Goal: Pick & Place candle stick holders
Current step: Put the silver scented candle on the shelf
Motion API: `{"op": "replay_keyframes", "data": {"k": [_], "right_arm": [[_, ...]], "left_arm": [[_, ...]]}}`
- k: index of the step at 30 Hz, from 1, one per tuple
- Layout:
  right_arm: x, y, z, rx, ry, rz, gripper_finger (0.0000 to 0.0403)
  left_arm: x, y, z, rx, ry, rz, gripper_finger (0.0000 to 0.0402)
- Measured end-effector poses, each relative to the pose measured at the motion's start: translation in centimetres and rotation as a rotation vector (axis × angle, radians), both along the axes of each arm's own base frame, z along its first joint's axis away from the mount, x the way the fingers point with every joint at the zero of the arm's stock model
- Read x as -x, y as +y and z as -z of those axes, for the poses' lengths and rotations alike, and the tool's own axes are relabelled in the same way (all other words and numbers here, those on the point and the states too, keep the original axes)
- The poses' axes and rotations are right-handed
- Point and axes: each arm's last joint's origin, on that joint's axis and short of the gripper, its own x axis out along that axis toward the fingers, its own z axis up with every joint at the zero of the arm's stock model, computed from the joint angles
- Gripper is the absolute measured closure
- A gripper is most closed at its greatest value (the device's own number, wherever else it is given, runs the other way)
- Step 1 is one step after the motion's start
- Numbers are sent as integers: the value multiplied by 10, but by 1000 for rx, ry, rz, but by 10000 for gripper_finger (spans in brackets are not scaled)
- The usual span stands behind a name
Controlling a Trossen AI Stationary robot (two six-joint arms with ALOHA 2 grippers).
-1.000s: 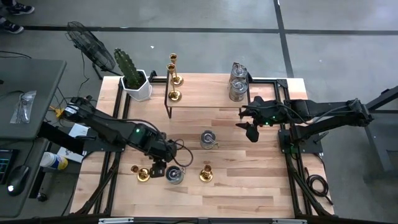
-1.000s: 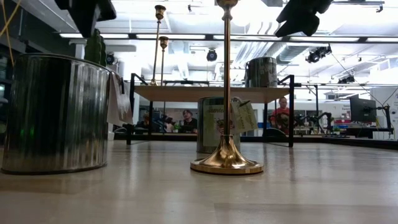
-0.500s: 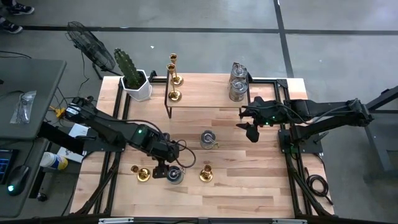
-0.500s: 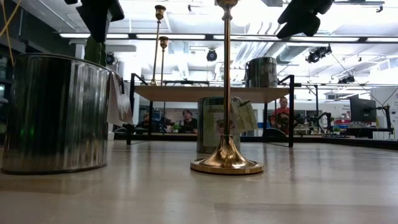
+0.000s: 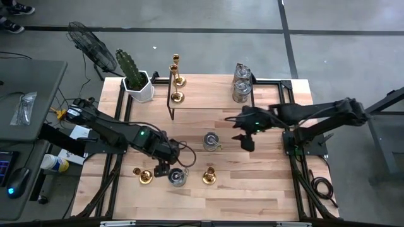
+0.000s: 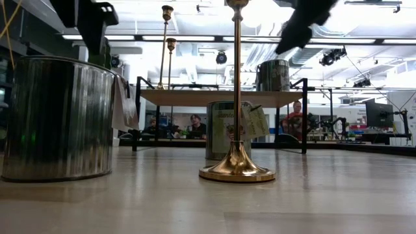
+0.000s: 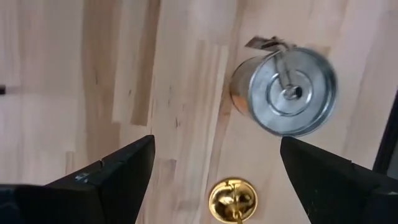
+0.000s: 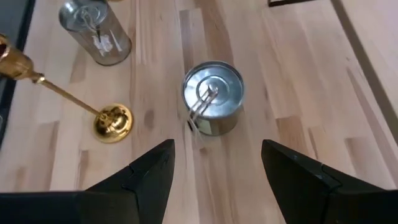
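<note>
My left gripper (image 5: 165,169) hangs open over the near left of the table, just beside a silver cup holder (image 5: 177,179) that stands on its base; in the left wrist view that holder (image 7: 285,90) lies clear of the fingers. A gold candlestick (image 5: 145,176) stands to its left and another gold candlestick (image 5: 209,176) to its right. My right gripper (image 5: 247,140) is open in the air, right of the middle silver holder (image 5: 212,141), which shows ahead of its fingers (image 8: 212,96). In the low view both grippers are high above the table.
A raised shelf (image 5: 208,101) at the far side carries two gold candlesticks (image 5: 177,79) and two silver holders (image 5: 240,83). A white pot with a cactus (image 5: 139,85) stands at the far left corner. Bare wood lies along the table's near edge and near right.
My right gripper has swung toward the table's left and a little down, toward the middle silver holder, tipping as it went. My left gripper has stayed over the near-left silver holder and its fingers have spread wider. No holder has moved.
</note>
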Motion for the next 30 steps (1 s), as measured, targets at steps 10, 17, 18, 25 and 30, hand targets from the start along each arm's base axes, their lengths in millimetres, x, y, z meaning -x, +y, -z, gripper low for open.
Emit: {"op": "replay_keyframes", "data": {"k": [10,17,18,25,30], "right_arm": [[-63,1,9,18,119,-56,169],[-73,3,22,-32,169,-63,169],[-73,3,23,-33,169,-62,169],[-75,3,23,-10,160,-72,154],[-82,4,31,55,161,-51,93]], "left_arm": [[17,12,-23,-98,-137,-138,60],[46,19,-48,-85,-250,-166,60],[53,20,-50,-88,-269,-173,60],[93,20,-34,-61,-402,-261,60],[112,22,-24,-27,-556,-314,60]]}}
